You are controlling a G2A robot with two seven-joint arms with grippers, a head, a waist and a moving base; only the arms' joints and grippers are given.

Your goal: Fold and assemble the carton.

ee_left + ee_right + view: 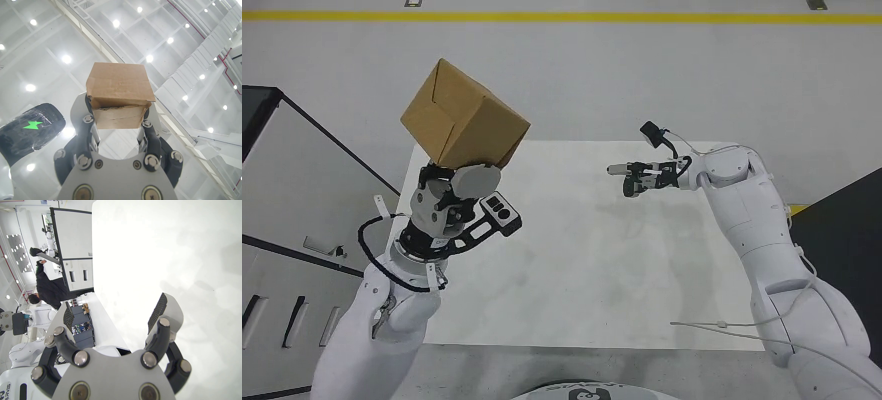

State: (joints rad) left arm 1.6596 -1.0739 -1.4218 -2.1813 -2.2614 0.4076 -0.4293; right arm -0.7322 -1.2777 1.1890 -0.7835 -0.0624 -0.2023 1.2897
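Above the white table (642, 260), the left end effector (118, 111) clamps the carton (119, 85).

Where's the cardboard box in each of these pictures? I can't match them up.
Top view: the carton is upper left, held up by the left gripper by the table's corner.
Left wrist view: centre, clamped in that gripper, ceiling behind.
Right wrist view: the open right gripper over the table instead.
Shared landmark: the left gripper links the first two; the white table, top and right wrist.
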